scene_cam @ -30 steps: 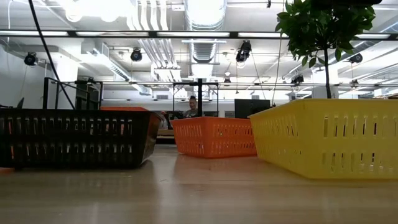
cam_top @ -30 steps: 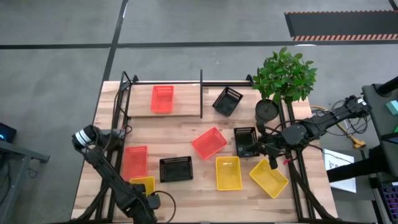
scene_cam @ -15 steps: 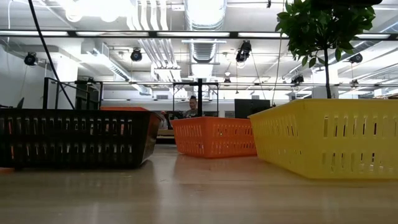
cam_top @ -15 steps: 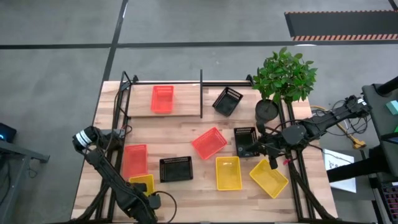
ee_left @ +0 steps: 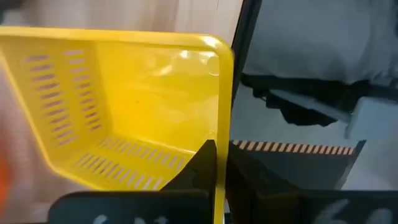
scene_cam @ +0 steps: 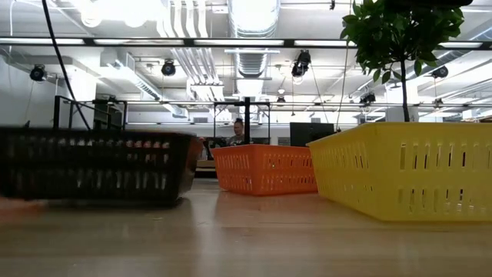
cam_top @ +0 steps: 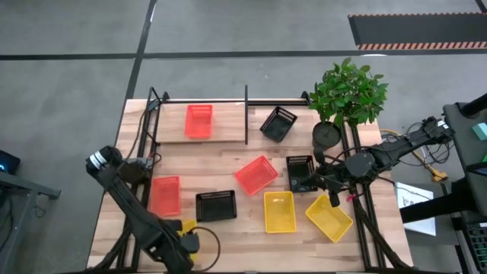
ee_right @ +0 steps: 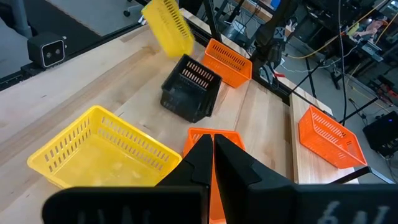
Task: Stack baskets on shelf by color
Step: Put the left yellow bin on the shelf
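Observation:
My left gripper (ee_left: 221, 155) is at the table's near left corner, shut on a yellow basket (ee_left: 124, 106) that hangs in the air (ee_right: 166, 25). My arm hides most of that basket in the high view (cam_top: 173, 226). On the shelf (cam_top: 224, 135) sits a red basket (cam_top: 198, 120). On the table rest two red baskets (cam_top: 165, 196) (cam_top: 256, 173), three black ones (cam_top: 215, 205) (cam_top: 299, 173) and two yellow ones (cam_top: 279, 211) (cam_top: 329, 217). My right gripper (ee_right: 211, 146) hovers shut at the right (cam_top: 329, 183), holding nothing. My left gripper pinches one side wall of the yellow basket at its rim (ee_left: 219, 134), one finger (ee_left: 199, 165) inside the basket and the other (ee_left: 249, 180) outside. The fingers come from above, slanting down. The basket is lifted clear of the table and hangs tilted.
A potted plant (cam_top: 346, 95) stands at the far right. The shelf's upright black divider post (cam_top: 246, 114) stands at the board's right end. Black frame rails (cam_top: 358, 198) run along the table's left and right sides. Bare wood lies along the near edge.
My left gripper has gone up at the table's near left corner and has taken the yellow basket with it. The basket stood on the table before and now hangs tilted, clear of the wood.

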